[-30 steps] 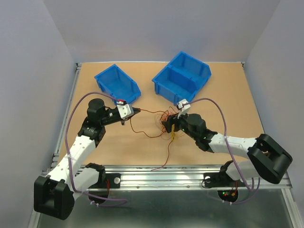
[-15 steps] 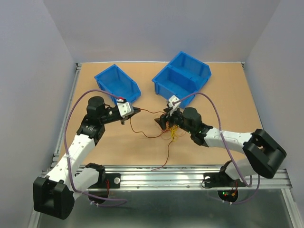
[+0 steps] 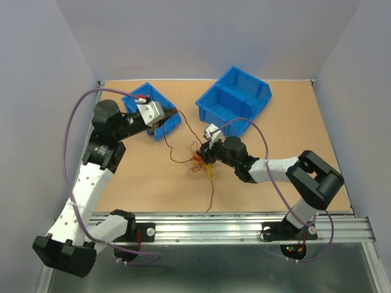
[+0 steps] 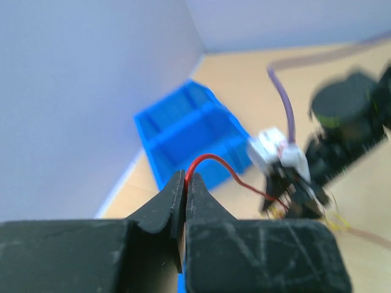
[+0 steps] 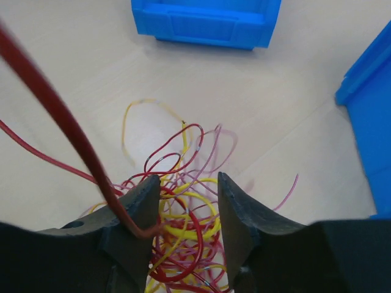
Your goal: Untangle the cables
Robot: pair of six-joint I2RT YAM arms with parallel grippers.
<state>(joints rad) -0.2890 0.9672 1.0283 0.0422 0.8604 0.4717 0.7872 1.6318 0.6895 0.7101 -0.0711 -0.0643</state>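
Observation:
The cables (image 3: 198, 163) are a small tangle of red, orange and yellow wires in the middle of the table. My left gripper (image 3: 175, 110) is raised over the left blue bin and shut on one red wire (image 3: 186, 128), which runs loosely down to the tangle. The left wrist view shows that wire (image 4: 215, 160) pinched at the tips of the left gripper (image 4: 185, 177). My right gripper (image 3: 206, 154) sits low at the tangle's right side. In the right wrist view it (image 5: 186, 189) is open, with loops of the tangle (image 5: 183, 226) between its fingers.
A small blue bin (image 3: 132, 99) stands at the back left under my left gripper. A larger two-compartment blue bin (image 3: 235, 97) stands at the back centre. One loose strand (image 3: 211, 195) trails from the tangle toward the table's front rail.
My left gripper has risen over the small bin, drawing the red wire out. My right gripper and the tangle have shifted left.

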